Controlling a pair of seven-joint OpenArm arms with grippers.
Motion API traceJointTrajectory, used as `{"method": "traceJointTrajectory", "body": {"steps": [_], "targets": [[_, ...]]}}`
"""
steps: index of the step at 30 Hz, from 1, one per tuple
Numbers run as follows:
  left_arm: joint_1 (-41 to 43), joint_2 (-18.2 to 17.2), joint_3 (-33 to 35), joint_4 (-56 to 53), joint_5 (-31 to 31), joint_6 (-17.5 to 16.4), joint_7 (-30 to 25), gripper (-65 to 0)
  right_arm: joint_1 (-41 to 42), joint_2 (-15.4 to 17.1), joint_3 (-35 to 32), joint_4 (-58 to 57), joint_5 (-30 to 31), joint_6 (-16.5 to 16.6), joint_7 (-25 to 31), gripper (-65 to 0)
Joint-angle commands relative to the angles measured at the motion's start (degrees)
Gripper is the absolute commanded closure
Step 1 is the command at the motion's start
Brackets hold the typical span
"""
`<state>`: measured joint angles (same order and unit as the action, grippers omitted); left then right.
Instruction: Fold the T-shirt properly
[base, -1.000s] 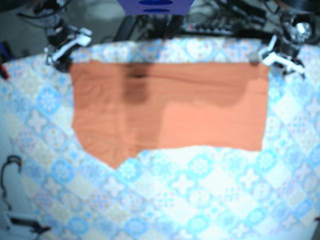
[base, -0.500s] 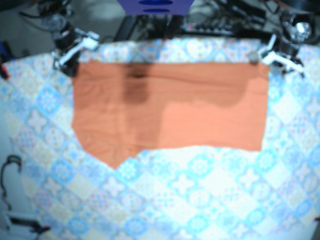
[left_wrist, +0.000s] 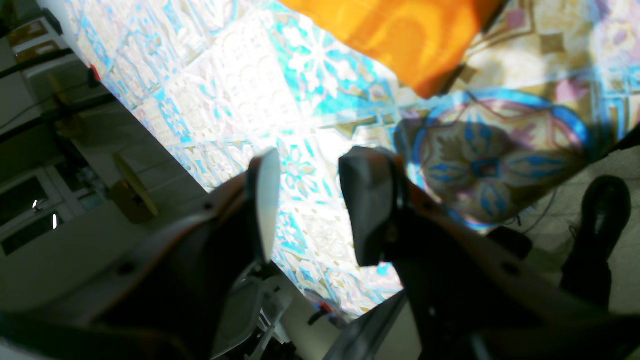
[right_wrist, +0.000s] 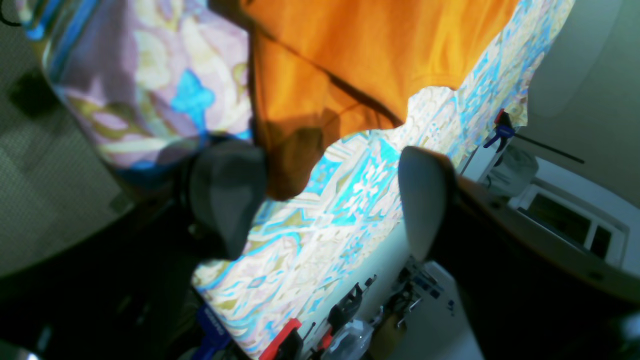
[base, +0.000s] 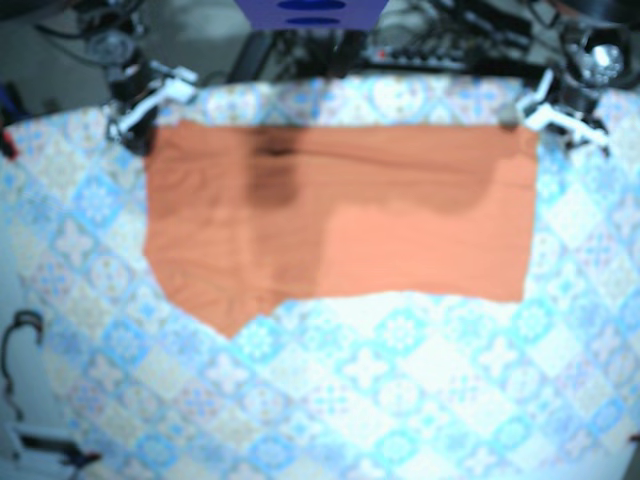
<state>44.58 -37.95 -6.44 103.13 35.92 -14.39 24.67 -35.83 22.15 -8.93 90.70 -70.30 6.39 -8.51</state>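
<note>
Right hand (right_wrist: 325, 200) shifted in toward shirt's (base: 340, 210) far-left corner.
It and left hand (left_wrist: 312, 205) both apart, empty; I'd grab next.

I am working in what is looking like a robotics lab or workshop. Showing it:
- a patterned cloth (base: 400, 400) covering my work table
- a blue clamp (right_wrist: 502, 131) sitting at the cloth's edge
- cables and gear (base: 450, 45) crowding the far side
- a window (right_wrist: 555, 212) standing behind

orange T-shirt (base: 340, 215), blue-patterned tablecloth (base: 400, 390)
</note>
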Motion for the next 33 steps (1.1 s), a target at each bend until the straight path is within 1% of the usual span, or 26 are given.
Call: {"method": "traceJointTrajectory", "body": {"steps": [1, 6, 8, 9, 13, 17, 19, 20, 25, 30, 33], "targets": [[0.2, -0.9, -0.4, 0.7, 0.3, 0.9, 0.4, -23.7, 0.3, 0.4, -0.7, 0.3, 0.1, 0.0, 0.7, -44.5], [0.2, -0.9, -0.4, 0.7, 0.3, 0.9, 0.4, -23.7, 0.7, 0.4, -1.2, 0.3, -0.1, 0.0, 0.7, -44.4], [0.2, -0.9, -0.4, 0.7, 0.3, 0.9, 0.4, -23.7, 0.7, 0.4, -1.2, 0.3, -0.1, 0.0, 0.7, -43.0], [0.3, -0.9, -0.4, 0.7, 0.3, 0.9, 0.4, -23.6, 0.7, 0.4, -1.2, 0.3, -0.1, 0.0, 0.7, -40.7], [0.3, -0.9, -0.4, 0.7, 0.3, 0.9, 0.4, -23.5, 0.7, 0.4, -1.2, 0.3, -0.2, 0.1, 0.7, -27.4], [0.3, -0.9, -0.4, 0.7, 0.3, 0.9, 0.4, -23.5, 0.7, 0.4, -1.2, 0.3, 0.0, 0.1, 0.7, -9.6], [0.3, -0.9, -0.4, 0.7, 0.3, 0.9, 0.4, -23.5, 1.0, 0.4, -1.2, 0.3, 0.0, 0.1, 0.7, -4.6], [0.3, -0.9, -0.4, 0.6, 0.3, 0.9, 0.4, -23.5, 1.0, 0.4, -1.2, 0.3, 0.0, 0.1, 0.7, -3.1], [0.4, -0.9, -0.4, 0.6, 0.3, 0.9, 0.3, -23.5, 1.0, 0.4, -1.2, 0.3, -0.2, 0.1, 0.7, 0.0], [0.4, -0.8, -0.4, 0.6, 0.3, 0.8, 0.3, -23.5, 1.0, 0.4, -1.2, 0.3, -0.2, 0.1, 0.6, 0.0], [0.5, -0.8, -0.2, 0.6, 0.3, 0.7, 0.3, -23.2, 1.0, 0.4, -1.2, 0.3, -0.1, 0.1, -0.8, 0.0]]}}
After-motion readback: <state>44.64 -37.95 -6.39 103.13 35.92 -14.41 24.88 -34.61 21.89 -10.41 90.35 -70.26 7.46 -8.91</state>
